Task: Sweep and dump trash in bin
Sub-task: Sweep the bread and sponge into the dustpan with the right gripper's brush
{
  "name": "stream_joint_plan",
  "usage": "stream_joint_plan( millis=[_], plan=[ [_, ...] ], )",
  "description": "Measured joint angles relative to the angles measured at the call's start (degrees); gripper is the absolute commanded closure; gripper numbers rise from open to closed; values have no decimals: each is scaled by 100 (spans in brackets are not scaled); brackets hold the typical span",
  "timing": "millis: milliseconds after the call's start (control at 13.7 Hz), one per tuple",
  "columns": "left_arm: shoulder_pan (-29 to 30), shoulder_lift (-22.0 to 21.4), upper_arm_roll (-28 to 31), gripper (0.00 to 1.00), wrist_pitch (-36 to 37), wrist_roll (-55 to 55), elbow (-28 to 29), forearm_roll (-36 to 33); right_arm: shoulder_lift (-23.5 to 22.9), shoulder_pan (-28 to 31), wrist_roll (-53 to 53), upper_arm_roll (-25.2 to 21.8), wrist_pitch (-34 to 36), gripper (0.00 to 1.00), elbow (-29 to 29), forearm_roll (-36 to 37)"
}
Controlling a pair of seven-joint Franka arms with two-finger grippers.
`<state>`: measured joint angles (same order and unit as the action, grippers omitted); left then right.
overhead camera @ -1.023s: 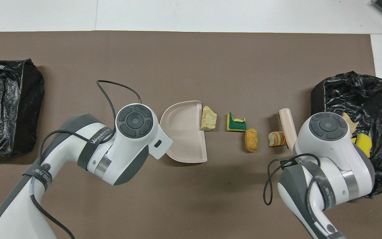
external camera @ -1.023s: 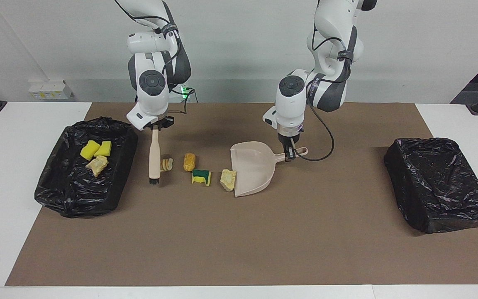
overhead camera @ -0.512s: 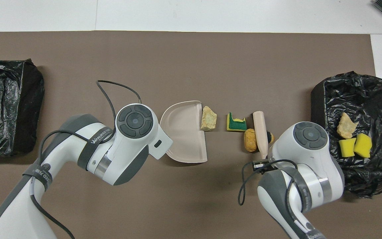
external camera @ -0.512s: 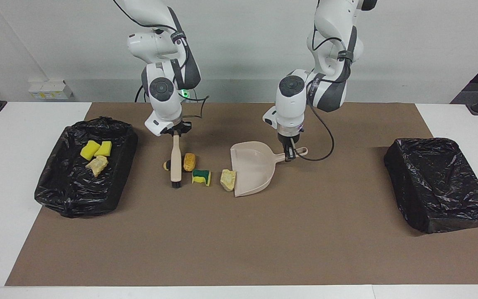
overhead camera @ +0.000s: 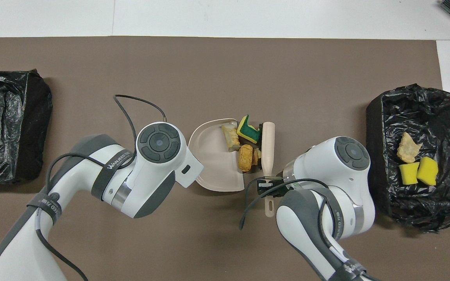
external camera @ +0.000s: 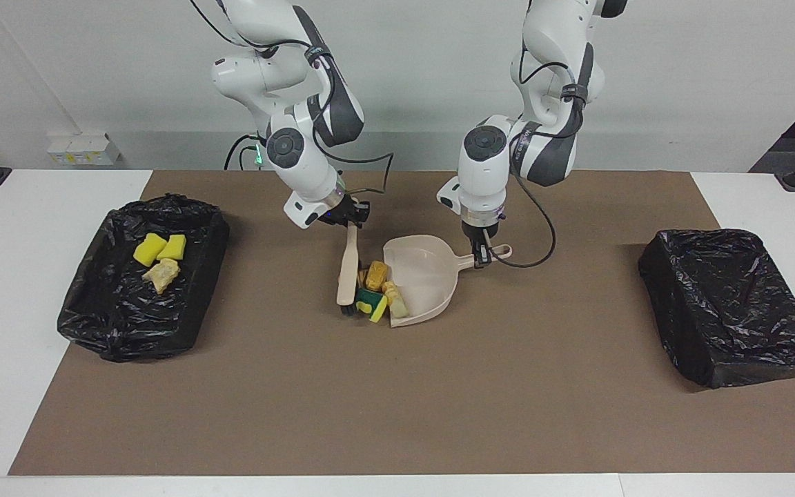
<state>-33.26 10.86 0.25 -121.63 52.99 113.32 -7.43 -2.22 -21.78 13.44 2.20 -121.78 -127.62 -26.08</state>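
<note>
Reading across the facing view: I go from the right arm's end of the table to the left arm's end.
Lined bin at the right arm's end: black-bagged bin (external camera: pixel 142 290) on the brown mat (external camera: pixel 397 400); I see two yellow sponge chunks (external camera: pixel 160 247) and a tan bread-like piece (external camera: pixel 161 275) lying in it.
Right gripper: right gripper (external camera: pixel 346 215) has its fingers clamped together on the handle of the hand brush (external camera: pixel 347 269), over the mat near the robots.
Hand brush: tilted, beige handle up in the grip, dark bristles down on the mat, just beside the loose scraps and pressed against them.
Trash on the mat: the green-and-yellow sponge (external camera: pixel 370 303), an orange bread-like piece (external camera: pixel 376 274) and a pale yellow scrap (external camera: pixel 396 302) are bunched at the dustpan's open mouth, between brush and pan; the pale scrap sits on the lip. A fourth small striped piece (overhead camera: pixel 255 156) shows from overhead, wedged against the brush.
Dustpan: beige dustpan (external camera: pixel 432 273) rests on the mat mid-table, mouth toward the brush.
Left gripper: left gripper (external camera: pixel 482 254) is closed tight on the dustpan's handle.
Second bin: another black-bagged bin (external camera: pixel 732 304) at the left arm's end, well apart from the pan; I cannot tell what it holds.
</note>
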Motion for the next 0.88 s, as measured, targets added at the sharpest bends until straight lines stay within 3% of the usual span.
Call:
stream_joint_plan(
  millis=[439,585,731,877],
  plan=[
    [-1,-20,2,100,-2,0,49,0,-71,-569,33,14,-468,100,170,-1493],
    [-1,-20,4,100,-4,0,49,0,-23,-732,302,16,-561,100,252,-1566],
    [-1,-20,4,100,-4,0,50,0,244,-699,553,-29,-232,100,323,-1033],
    [-1,-20,2,100,-5,0,50,0,569,-465,745,-87,496,100,348,464]
  ],
)
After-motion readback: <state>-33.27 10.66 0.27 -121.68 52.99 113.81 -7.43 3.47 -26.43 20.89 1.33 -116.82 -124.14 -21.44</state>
